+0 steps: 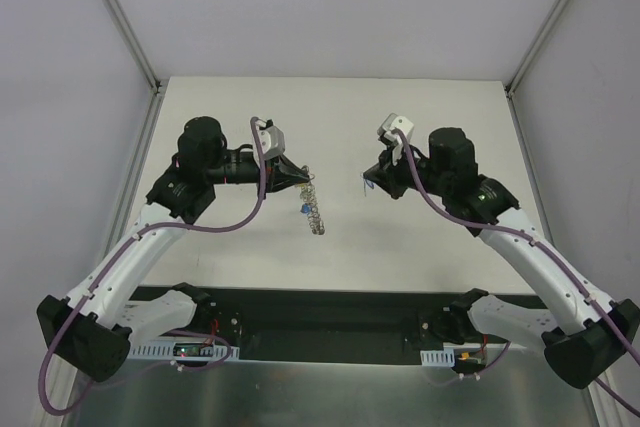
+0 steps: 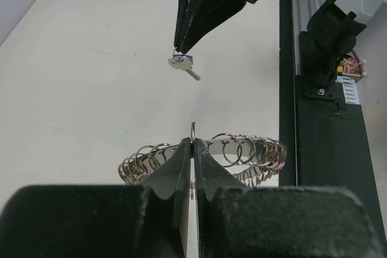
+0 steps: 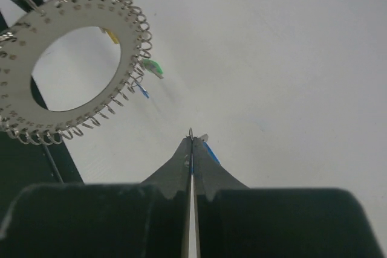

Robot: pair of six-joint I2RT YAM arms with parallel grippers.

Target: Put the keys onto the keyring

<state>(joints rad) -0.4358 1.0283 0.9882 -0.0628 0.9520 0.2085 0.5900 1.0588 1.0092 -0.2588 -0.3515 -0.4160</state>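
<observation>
The left claw (image 2: 192,152) is closed. Its two fingertips are pressed together on one of the small wire loops at the rim of the keyring (image 3: 72,13). The keyring hangs from the tips of that claw, lifted clear of the table (image 1: 430,117). In the left wrist view it shows edge-on just beyond the fingertips, with loops fanning out to both sides. From the right wrist it shows as a flat grey perforated disc with a wide central hole and wire loops all round its rim.

Three keys dangle from loops on the keyring's rim, on the side away from the left claw. A green key (image 3: 154,67) sits at the outer edge, with a small blue key (image 3: 142,90) just below it. A yellow key (image 3: 110,35) shows at the edge of the hole.

The right claw (image 3: 191,146) is also closed, gripping a blue-headed key (image 2: 181,61) by the tiny loop at its head. The key hangs just under that claw's tips, its blade pointing down and to the side.

The two claws face each other above the middle of the table, near but not touching. The keyring lies ahead of the right claw and off to its left.
</observation>
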